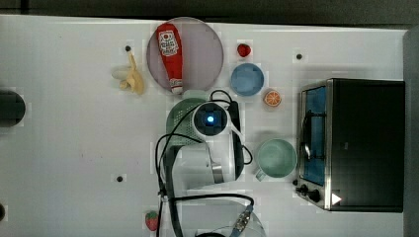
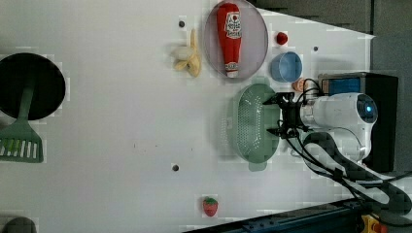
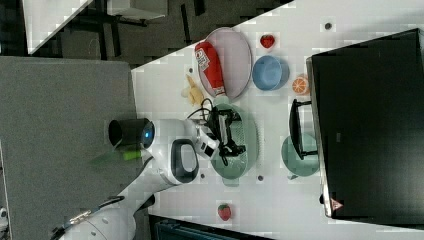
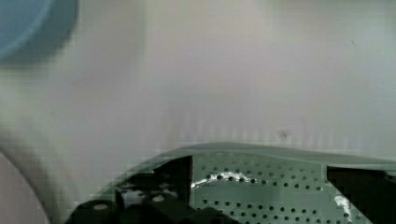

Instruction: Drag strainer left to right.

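The strainer [image 2: 250, 124] is a pale mint-green oval colander with a grid of small holes, lying on the white table near its middle. My gripper [image 2: 273, 116] hangs over the strainer's edge on the left view's right, jaws spread wide and open. In the wrist view the strainer's perforated wall [image 4: 261, 186] lies between the two dark fingers [image 4: 175, 175], which hold nothing. In the top view my wrist covers most of the strainer [image 1: 179, 118]. The right view shows the gripper [image 3: 231, 132] at the strainer's rim.
A ketchup bottle [image 1: 169, 54] lies on a round plate [image 1: 205, 54], with a banana [image 1: 132, 76] beside it. A blue bowl [image 1: 247, 79], an orange slice [image 1: 272, 98], a green mug [image 1: 274, 158] and a toaster oven [image 1: 356, 143] stand on the top view's right. Strawberries [image 1: 152, 220] lie about.
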Robot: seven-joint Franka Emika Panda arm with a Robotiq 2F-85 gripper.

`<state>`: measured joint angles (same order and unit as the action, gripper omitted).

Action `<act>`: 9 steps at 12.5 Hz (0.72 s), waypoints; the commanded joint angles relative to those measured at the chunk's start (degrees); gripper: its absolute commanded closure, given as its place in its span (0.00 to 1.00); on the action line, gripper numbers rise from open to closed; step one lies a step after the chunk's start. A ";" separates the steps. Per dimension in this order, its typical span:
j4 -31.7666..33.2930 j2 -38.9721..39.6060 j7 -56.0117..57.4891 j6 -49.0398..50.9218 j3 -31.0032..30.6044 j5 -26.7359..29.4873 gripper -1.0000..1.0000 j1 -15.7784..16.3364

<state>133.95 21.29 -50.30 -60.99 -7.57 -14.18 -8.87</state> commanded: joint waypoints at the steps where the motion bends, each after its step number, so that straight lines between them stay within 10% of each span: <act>1: -0.14 0.37 3.73 -0.62 2.01 1.12 0.00 -2.24; 9: -0.05 0.38 6.20 -0.98 6.63 1.22 0.00 -2.83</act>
<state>134.62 23.47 -47.34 -62.50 -0.26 -11.62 -12.00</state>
